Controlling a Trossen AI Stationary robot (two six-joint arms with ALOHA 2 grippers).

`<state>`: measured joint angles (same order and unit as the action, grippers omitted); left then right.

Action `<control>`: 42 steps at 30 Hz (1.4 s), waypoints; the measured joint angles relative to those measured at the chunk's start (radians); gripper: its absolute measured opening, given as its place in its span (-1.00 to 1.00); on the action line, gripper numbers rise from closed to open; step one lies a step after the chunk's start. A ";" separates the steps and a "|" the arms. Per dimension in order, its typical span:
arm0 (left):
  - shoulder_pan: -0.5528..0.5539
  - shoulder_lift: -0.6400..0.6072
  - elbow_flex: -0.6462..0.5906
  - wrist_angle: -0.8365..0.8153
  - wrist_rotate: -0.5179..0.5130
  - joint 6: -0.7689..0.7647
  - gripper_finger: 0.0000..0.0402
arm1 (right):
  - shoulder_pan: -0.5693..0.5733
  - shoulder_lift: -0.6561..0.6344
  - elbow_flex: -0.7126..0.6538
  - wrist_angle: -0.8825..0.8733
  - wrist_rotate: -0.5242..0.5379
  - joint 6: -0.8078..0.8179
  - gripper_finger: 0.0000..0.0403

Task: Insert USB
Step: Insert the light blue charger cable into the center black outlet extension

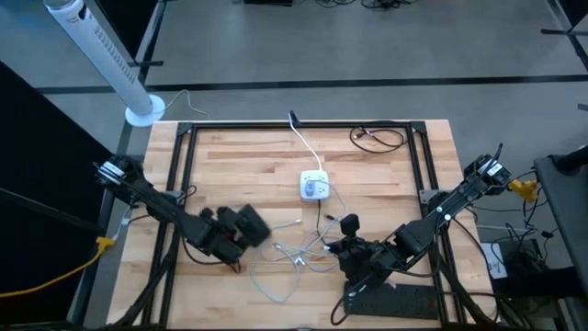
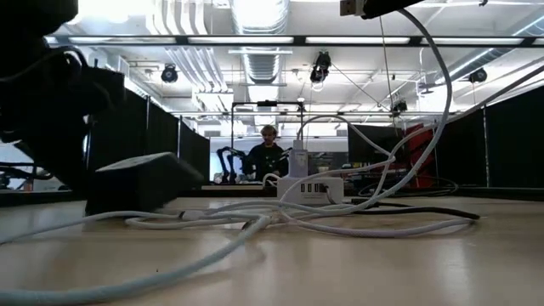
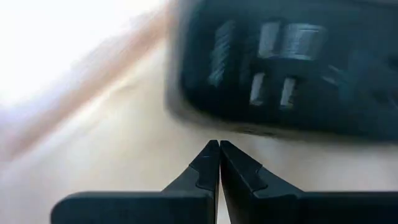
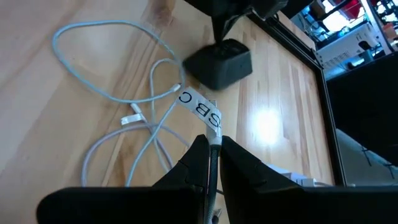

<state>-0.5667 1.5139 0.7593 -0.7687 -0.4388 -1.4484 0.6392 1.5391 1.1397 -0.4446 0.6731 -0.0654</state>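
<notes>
The right pincer (image 4: 213,151) is clamped on a white cable (image 4: 200,109) just behind its labelled tag, probably so the plug end stays free to be steered, though the plug itself cannot be made out. The white charger (image 1: 315,186) it is presumably meant for sits well ahead of that pincer on the desk (image 1: 386,184). The left pincer (image 3: 219,163) is pressed together and empty, just short of a black box (image 3: 286,62) and moving quickly.

Even overhead light on the pale wooden slatted tabletop (image 1: 276,156), soft shadows only. Low view: ceiling strip lights (image 2: 255,40) blow out white; near dark blocky shape (image 2: 51,93) silhouetted, unfocused. Left wrist view heavily blurred, overexposed corner; glare patch on boards in right wrist view.
</notes>
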 joint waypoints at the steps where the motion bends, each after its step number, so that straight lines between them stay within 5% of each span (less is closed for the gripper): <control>1: 0.000 0.000 0.000 0.025 -0.011 0.024 -1.00 | 0.000 0.000 0.000 0.002 0.000 0.000 -0.94; 9: -0.003 0.003 0.031 -0.016 -0.104 0.034 -1.00 | 0.000 0.000 0.000 0.005 -0.028 0.015 -0.94; 16: -0.003 0.006 -0.040 -0.114 -0.116 -0.115 -1.00 | 0.000 0.000 0.000 0.008 -0.029 0.017 -0.94; 22: -0.002 0.006 -0.161 0.024 -0.145 -0.173 -1.00 | 0.000 0.000 0.000 0.008 -0.029 0.012 -0.94; 32: 0.012 0.006 -0.219 0.333 -0.297 0.047 -1.00 | 0.000 0.001 0.000 0.009 -0.029 0.013 -0.94; 42: 0.034 0.006 -0.217 0.876 -0.308 0.610 -1.00 | -0.005 0.001 -0.003 0.110 -0.132 -0.015 -0.94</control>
<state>-0.5328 1.5200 0.5419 0.1068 -0.7471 -0.8387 0.6342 1.5402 1.1364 -0.3350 0.5412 -0.0803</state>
